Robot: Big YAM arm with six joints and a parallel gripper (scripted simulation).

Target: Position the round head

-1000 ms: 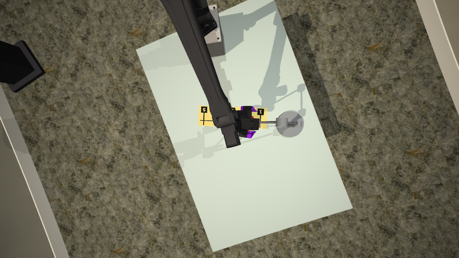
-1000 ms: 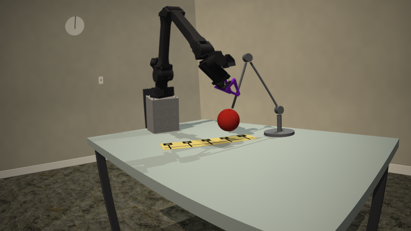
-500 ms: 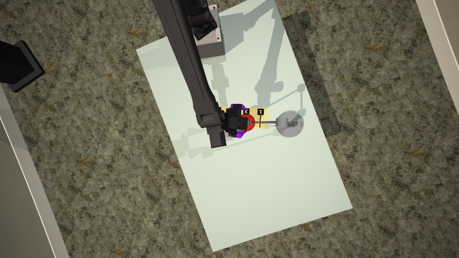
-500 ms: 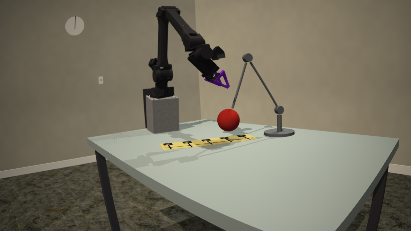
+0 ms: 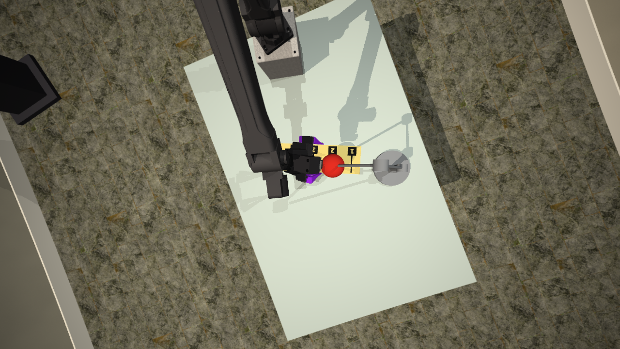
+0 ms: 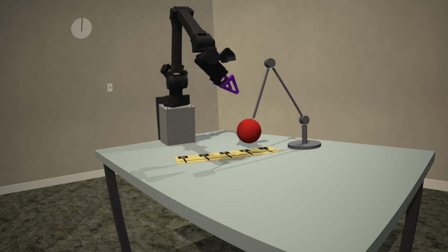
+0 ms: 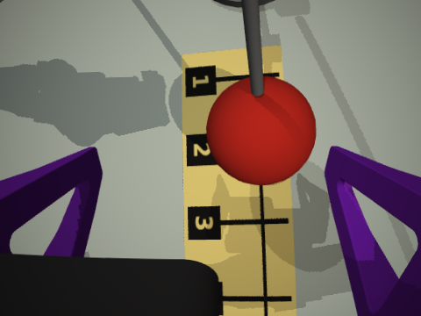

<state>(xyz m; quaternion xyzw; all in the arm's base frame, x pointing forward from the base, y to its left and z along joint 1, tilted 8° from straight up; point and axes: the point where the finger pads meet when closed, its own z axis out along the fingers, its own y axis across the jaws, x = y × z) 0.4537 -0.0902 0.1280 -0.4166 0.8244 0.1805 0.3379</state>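
The lamp's red round head [image 5: 333, 166] [image 6: 249, 130] [image 7: 261, 130] hangs free above the bench, about over mark 2 of the yellow strip [image 5: 354, 161] [image 6: 200, 156] [image 7: 234, 252]. Its grey foot [image 5: 392, 178] [image 6: 303, 144] stands beyond mark 1. Thin rods run from the foot up to a high elbow joint [image 6: 269, 63] and down to the head. My gripper [image 5: 314, 159] [image 6: 231, 85] [image 7: 213, 159], with purple fingers, is open and empty. It hangs well above the head, on the mark 3 side, touching nothing. In the top view my arm hides the far marks.
The arm's grey pedestal [image 5: 279, 56] [image 6: 176, 125] stands at the back edge of the pale table [image 5: 347, 260] [image 6: 281, 194]. A black box [image 5: 25, 88] stands on the floor to the left, away from the table.
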